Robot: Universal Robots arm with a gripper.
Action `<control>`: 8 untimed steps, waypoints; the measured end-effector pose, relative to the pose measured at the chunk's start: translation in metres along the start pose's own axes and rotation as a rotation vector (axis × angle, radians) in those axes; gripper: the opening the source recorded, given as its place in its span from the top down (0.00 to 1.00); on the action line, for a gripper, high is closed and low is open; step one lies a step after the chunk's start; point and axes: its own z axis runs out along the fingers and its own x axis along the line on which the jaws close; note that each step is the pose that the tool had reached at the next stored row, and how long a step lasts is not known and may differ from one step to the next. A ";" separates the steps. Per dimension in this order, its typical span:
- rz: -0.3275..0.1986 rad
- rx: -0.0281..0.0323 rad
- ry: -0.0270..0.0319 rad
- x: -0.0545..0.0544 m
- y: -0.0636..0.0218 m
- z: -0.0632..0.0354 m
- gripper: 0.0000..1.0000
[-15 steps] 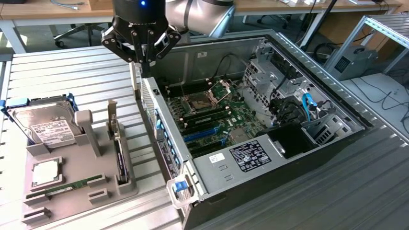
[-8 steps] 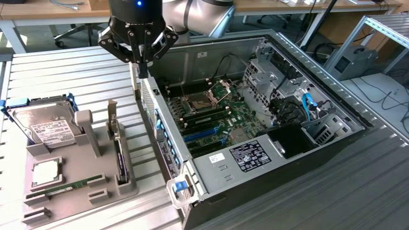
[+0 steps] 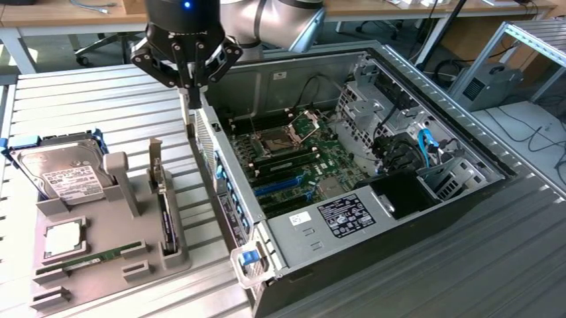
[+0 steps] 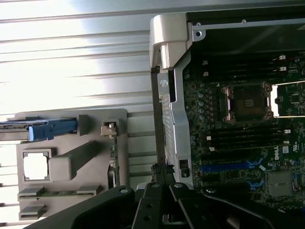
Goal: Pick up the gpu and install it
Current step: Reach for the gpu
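Note:
The gpu [image 3: 164, 211] is a thin black card standing on edge in a slot of the grey holder [image 3: 132, 199], its silver bracket [image 3: 156, 158] at the far end. My gripper [image 3: 188, 116] hangs shut with nothing between its fingers, over the table between the holder and the rear wall of the open computer case [image 3: 265, 228], just beyond the gpu's bracket end. In the wrist view the shut gripper [image 4: 161, 169] sits beside the case's rear panel [image 4: 172, 119], and the gpu [image 4: 113, 155] shows edge-on in the holder. Blue expansion slots [image 3: 278, 187] lie on the motherboard.
A silver hard drive [image 3: 62, 173] with a white label stands at the holder's far end. A processor chip [image 3: 62, 238] and a green memory stick [image 3: 93, 257] lie nearer. The slatted metal table [image 3: 97, 99] extends around the holder. Cables and drive cages [image 3: 415, 152] fill the case's right side.

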 end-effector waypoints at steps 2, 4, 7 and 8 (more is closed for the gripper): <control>0.000 0.0000 0.0000 0.001 -0.0001 0.0000 0.89; 0.000 0.0000 0.0000 0.003 -0.0002 0.0000 0.89; 0.000 0.0000 0.0000 0.006 -0.0005 -0.0001 0.89; 0.000 0.0001 0.0000 0.007 -0.0005 -0.0001 0.89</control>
